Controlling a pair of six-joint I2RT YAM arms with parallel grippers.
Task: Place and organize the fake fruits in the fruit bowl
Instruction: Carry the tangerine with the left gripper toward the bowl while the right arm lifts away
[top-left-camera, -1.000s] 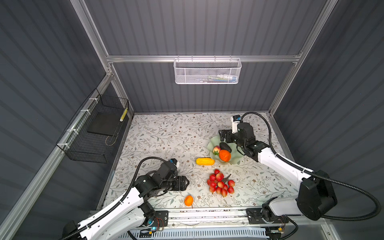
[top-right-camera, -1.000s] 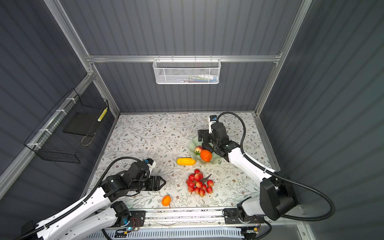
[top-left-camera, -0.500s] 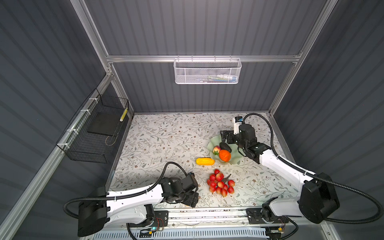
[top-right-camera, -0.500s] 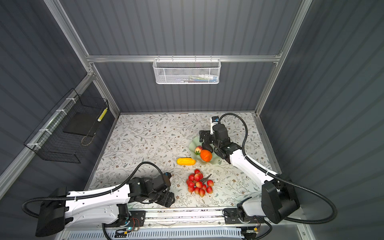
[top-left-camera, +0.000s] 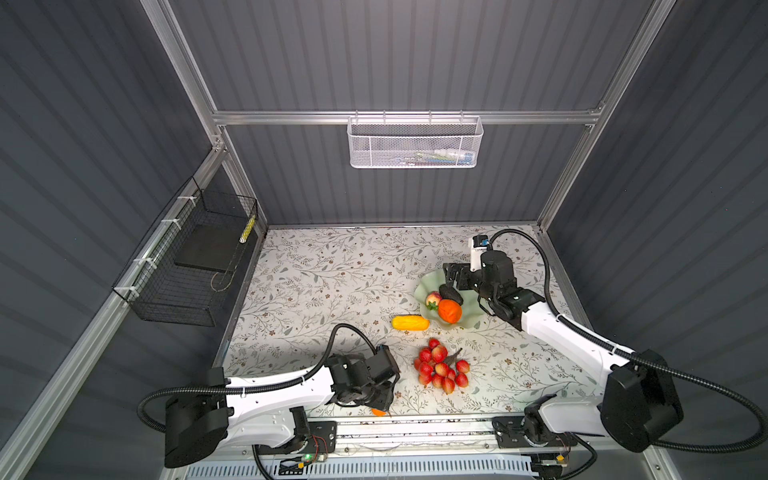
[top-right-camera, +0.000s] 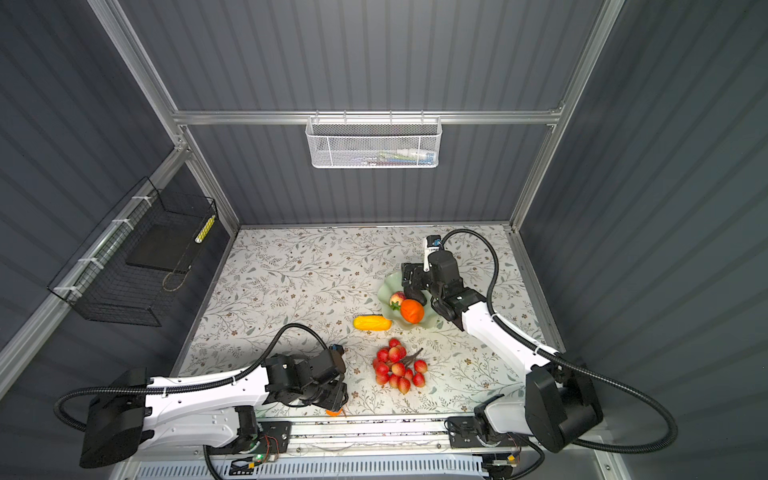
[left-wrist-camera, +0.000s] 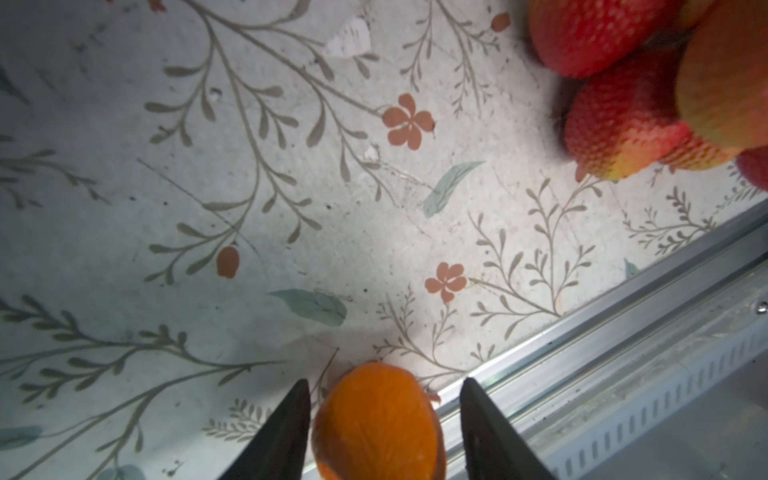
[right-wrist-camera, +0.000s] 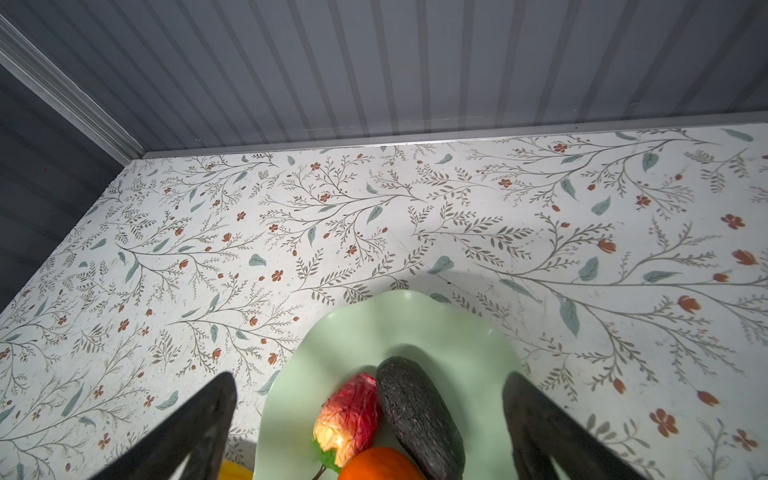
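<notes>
The mint-green fruit bowl (top-left-camera: 469, 318) (right-wrist-camera: 357, 336) holds an orange fruit (top-left-camera: 449, 311), a dark avocado (right-wrist-camera: 417, 411) and a red-pink strawberry (right-wrist-camera: 351, 415). My right gripper (top-left-camera: 451, 272) (right-wrist-camera: 369, 374) hangs open over the bowl's far side, its fingers astride the avocado and strawberry. A yellow oblong (top-left-camera: 410, 323) lies just left of the bowl. The red berry cluster (top-left-camera: 441, 366) (left-wrist-camera: 623, 124) lies nearer the front. A second orange fruit (top-left-camera: 379, 412) (left-wrist-camera: 376, 424) sits at the table's front edge between the fingers of my left gripper (top-left-camera: 384, 399) (left-wrist-camera: 385, 380), with a gap on one side.
The metal front rail (left-wrist-camera: 623, 332) runs right beside the orange. A white mesh basket (top-left-camera: 415, 143) hangs on the back wall and a black wire basket (top-left-camera: 187, 266) on the left wall. The floral table (top-left-camera: 332, 282) lies bare at the left and back.
My left arm has swung forward and right to the orange at the front edge, and its jaws have narrowed around it. The right gripper has shifted only slightly over the bowl.
</notes>
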